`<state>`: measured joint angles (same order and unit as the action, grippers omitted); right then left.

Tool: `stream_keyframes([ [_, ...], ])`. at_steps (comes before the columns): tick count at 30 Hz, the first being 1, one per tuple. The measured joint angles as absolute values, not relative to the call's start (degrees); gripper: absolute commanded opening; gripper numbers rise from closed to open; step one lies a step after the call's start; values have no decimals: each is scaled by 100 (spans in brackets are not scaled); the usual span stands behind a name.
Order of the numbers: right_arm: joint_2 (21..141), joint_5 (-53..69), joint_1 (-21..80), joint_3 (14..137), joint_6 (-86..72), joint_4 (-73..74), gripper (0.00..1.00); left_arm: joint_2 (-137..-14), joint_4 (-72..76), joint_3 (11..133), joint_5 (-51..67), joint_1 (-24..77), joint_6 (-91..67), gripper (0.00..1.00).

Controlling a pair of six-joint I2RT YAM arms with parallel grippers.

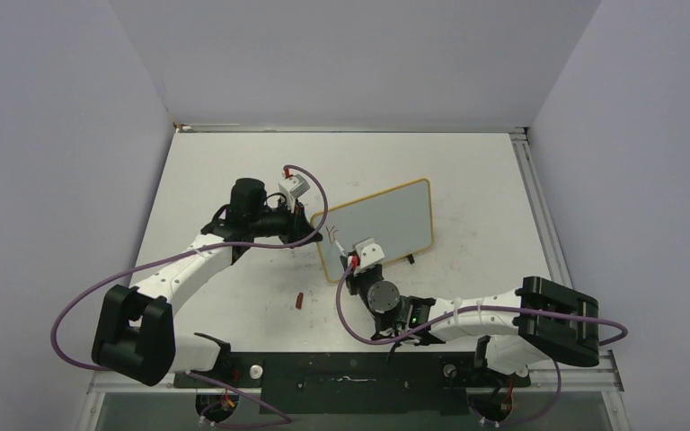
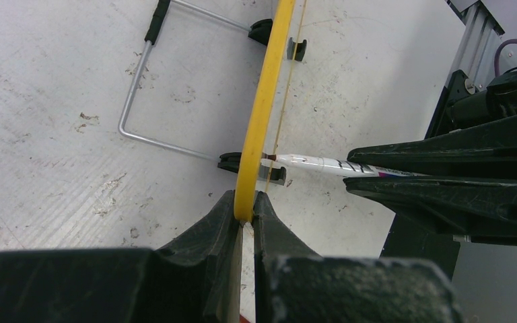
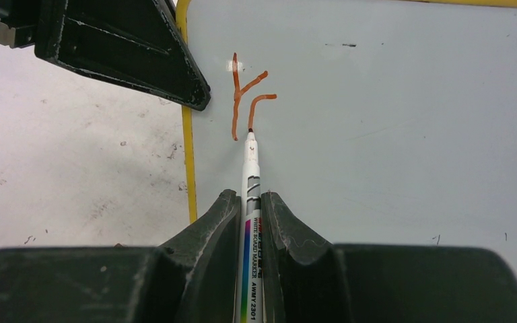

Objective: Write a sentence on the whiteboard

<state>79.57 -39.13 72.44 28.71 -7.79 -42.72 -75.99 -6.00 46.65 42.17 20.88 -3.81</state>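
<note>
Left gripper [image 2: 244, 214] is clenching on the yellow rim of the whiteboard [image 2: 264, 101], the rim sitting right between the two fingers, seen edge-on. Right gripper [image 3: 250, 199] is gripping a white marker [image 3: 250, 165] by the barrel, jaws tight on it. The tip is pointing forward and touching the board face near its left edge.

The right wrist view is showing the sentence [image 3: 246, 101]: only a few red-orange strokes, a Y shape plus a hooked line ending at the marker tip, just beside the left rim. It is also showing the left gripper's black fingers [image 3: 121, 47] over that rim at top left.

The left wrist view is not showing the writing. It is showing a wire stand [image 2: 134, 101] behind the board on the table [image 2: 54, 81], and the marker [image 2: 313, 162] reaching the board from the other side.

The top view is showing the whiteboard [image 1: 386, 224] mid-table, the left gripper [image 1: 313, 232] at its left edge near the far-left corner and the right gripper [image 1: 349, 260] over its near edge toward the left, and a small red cap [image 1: 297, 300] lying apart on the table.
</note>
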Motion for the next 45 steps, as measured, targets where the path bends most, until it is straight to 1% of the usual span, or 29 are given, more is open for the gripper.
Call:
stream_keyframes([
  [14, 7918, -4117, 7229, 2858, -727, -4257, 5, -7599, -600, 4665, 4215, 2088, -381, 0],
  [45, 7999, -4101, 7231, 3041, -204, -4648, 5, -7599, -604, 4665, 4219, 2088, -381, 0],
])
